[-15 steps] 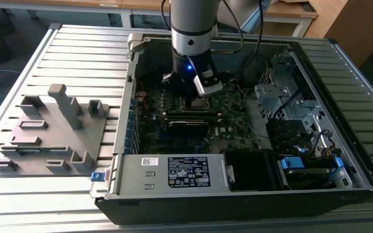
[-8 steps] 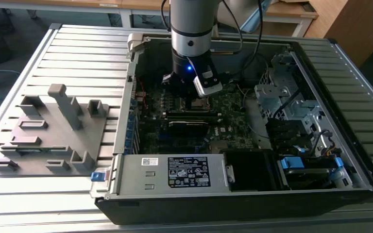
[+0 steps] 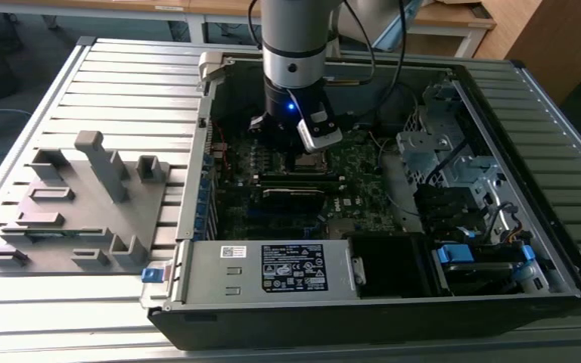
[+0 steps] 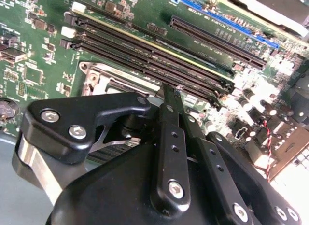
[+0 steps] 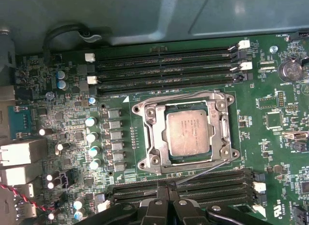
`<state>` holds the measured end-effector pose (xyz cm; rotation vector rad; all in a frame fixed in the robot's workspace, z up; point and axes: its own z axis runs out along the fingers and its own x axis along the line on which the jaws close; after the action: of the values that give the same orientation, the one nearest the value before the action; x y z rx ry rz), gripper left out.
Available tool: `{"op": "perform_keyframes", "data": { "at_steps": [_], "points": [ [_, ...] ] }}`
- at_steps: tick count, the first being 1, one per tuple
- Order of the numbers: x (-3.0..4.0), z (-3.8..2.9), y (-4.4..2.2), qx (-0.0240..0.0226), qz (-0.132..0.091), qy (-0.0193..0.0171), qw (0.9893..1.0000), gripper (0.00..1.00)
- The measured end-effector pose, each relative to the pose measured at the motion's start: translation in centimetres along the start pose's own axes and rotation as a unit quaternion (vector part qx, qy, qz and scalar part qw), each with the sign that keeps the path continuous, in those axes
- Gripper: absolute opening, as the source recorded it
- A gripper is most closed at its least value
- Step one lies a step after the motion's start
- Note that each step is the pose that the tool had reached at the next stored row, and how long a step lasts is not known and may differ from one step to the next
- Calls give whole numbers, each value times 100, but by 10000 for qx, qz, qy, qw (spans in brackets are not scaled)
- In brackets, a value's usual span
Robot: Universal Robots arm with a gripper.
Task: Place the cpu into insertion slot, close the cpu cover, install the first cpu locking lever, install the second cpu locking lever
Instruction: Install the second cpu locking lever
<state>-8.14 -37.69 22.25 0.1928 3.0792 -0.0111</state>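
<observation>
Dull silver-grey metal marks the cpu (image 5: 188, 133), which in the first wrist view lies flat inside the insertion slot (image 5: 218, 138) on the green motherboard (image 5: 275, 123). The cpu cover (image 5: 153, 133) frames the chip, lying down around it. A thin locking lever (image 5: 207, 170) runs along one edge of the socket.

The second wrist view shows a corner of the socket frame (image 4: 94, 75) beyond the black gripper (image 4: 166, 97), whose fingers meet at a narrow tip and hold nothing. Long black memory slots (image 4: 154, 56) lie just past the tip.

In the exterior view the gripper (image 3: 306, 155) hangs low over the socket inside an open computer case (image 3: 532, 249), with a metal drive cage (image 3: 442, 151) at the exterior view's right. The case rests on a ribbed grey table (image 3: 119, 91); a grey fixture block (image 3: 79, 204) sits at the exterior view's left.
</observation>
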Motion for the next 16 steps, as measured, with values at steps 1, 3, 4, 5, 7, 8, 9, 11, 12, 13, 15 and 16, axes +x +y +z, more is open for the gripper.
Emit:
{"op": "perform_keyframes", "data": {
  "at_steps": [1, 3, 4, 5, 7, 8, 9, 11, 12, 13, 15, 16],
  "points": [
    [4, 9, 0, 0, 0, 0, 10000, 10],
    [12, 29, -1, 0, 0, 0, 10000, 10],
    [15, 36, -1, 0, 0, 0, 10000, 10],
    [18, 41, -2, 0, 0, 0, 10000, 10],
    [27, 46, -4, 1, 0, 0, 10000, 10],
    [32, 50, -4, 0, 0, 0, 10000, 10],
    [39, 52, -4, 0, -1, 0, 10000, 10],
    [58, 60, -7, 0, 0, 0, 10000, 10],
    [65, 64, -8, 0, 0, 0, 10000, 10],
    [72, 68, -8, 0, 0, 0, 10000, 10],
    [86, 74, -10, 1, 1, 0, 10000, 10],
    [90, 78, -10, 0, 2, 0, 10000, 10]
  ]
}}
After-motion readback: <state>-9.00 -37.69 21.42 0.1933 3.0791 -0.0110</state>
